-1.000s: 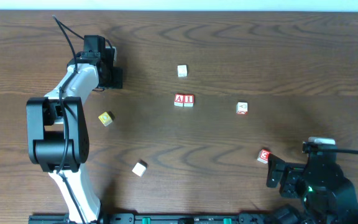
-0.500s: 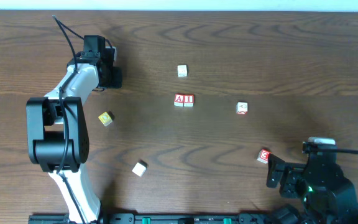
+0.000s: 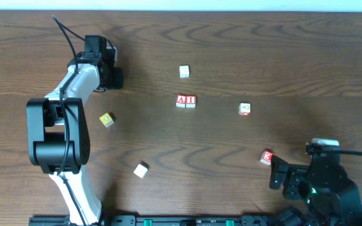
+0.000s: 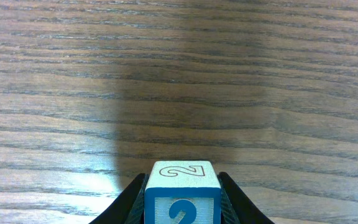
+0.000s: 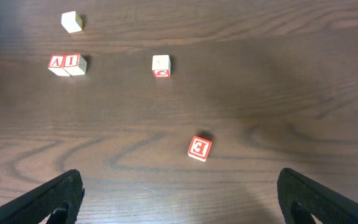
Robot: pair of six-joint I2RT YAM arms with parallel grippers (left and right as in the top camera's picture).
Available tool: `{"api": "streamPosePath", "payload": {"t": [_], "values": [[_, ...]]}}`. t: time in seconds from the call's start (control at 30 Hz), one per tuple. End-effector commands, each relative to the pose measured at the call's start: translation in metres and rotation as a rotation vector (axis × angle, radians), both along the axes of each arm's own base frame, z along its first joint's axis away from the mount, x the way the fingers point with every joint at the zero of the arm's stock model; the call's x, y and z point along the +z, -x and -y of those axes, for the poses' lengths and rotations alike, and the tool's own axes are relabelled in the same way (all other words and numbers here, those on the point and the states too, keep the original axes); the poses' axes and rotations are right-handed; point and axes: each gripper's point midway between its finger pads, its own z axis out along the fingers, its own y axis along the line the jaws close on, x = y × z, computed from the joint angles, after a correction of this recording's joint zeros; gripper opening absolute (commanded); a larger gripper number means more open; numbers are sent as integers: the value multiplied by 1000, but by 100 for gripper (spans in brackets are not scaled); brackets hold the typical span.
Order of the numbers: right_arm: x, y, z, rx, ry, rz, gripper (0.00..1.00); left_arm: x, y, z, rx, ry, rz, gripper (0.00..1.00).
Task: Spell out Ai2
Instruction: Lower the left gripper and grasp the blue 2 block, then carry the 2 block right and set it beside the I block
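Observation:
The red A block (image 3: 181, 101) and red I block (image 3: 191, 101) stand side by side, touching, at the table's middle; they also show in the right wrist view, A (image 5: 57, 63) and I (image 5: 73, 62). My left gripper (image 3: 114, 76) is at the far left of the table, shut on a blue block marked 2 (image 4: 182, 193); the block is hidden by the gripper in the overhead view. My right gripper (image 3: 280, 177) is open and empty near the front right edge, with wide-spread fingers (image 5: 179, 202).
A red block (image 3: 267, 157) lies just ahead of my right gripper, also in its wrist view (image 5: 199, 148). A white-and-red block (image 3: 244, 109), a white block (image 3: 184, 71), a yellow block (image 3: 107, 119) and a pale block (image 3: 141, 169) are scattered about.

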Motion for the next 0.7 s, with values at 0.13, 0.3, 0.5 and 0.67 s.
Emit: {"api": "streamPosePath", "payload": {"t": [0.13,0.3,0.5,0.67], "values": [[0,0,2,-17,-6,3,99,26,-5,6,14,10,23,16],[0,0,2,-17,-6,3,99,68,-14,43,-61,-16,68,6],[0,0,2,-17,-6,3,99,100,-22,109,-178,-76,152,6],[0,0,2,-17,-6,3,99,104,-13,161,-131,13,172,6]]}}
